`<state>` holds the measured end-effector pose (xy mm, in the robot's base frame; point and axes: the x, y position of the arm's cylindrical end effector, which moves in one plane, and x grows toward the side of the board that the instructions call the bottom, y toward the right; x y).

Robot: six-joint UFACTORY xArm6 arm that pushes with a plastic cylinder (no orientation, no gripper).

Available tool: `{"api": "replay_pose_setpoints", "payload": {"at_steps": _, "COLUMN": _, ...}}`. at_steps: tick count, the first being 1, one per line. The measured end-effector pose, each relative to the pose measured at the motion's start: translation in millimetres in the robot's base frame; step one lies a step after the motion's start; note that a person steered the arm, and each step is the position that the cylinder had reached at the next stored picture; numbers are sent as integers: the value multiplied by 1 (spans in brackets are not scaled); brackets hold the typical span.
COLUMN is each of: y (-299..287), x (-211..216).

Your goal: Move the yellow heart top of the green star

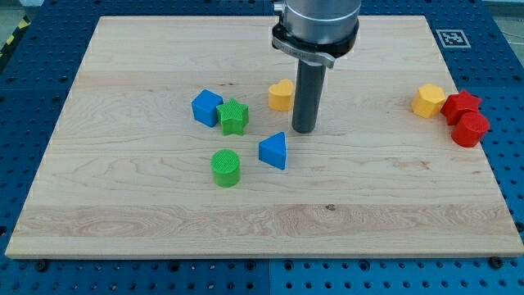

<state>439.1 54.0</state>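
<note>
The bench [123, 205] fills most of the frame. There is no hand here to open, clench or grasp, only a rod; my tip [304, 129] rests just right of and below the yellow heart [281, 95], apparently not touching it. The green star [233, 116] lies left of centre, touching the blue cube [206, 106]. The heart sits right of the star, slightly higher. Risk, as I judge it: an off-centre push from here could spin the heart aside or drive it into the star, shifting both.
</note>
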Motion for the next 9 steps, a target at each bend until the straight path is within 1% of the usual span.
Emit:
{"api": "replay_pose_setpoints", "payload": {"at_steps": 1, "y": 0, "x": -35}}
{"api": "replay_pose_setpoints", "payload": {"at_steps": 2, "y": 0, "x": -56}}
{"api": "replay_pose_setpoints", "payload": {"at_steps": 3, "y": 0, "x": -66}}
{"api": "replay_pose_setpoints", "payload": {"at_steps": 4, "y": 0, "x": -65}}
{"api": "replay_pose_setpoints", "payload": {"at_steps": 7, "y": -37, "x": -17}}
{"api": "replay_pose_setpoints", "payload": {"at_steps": 9, "y": -60, "x": -17}}
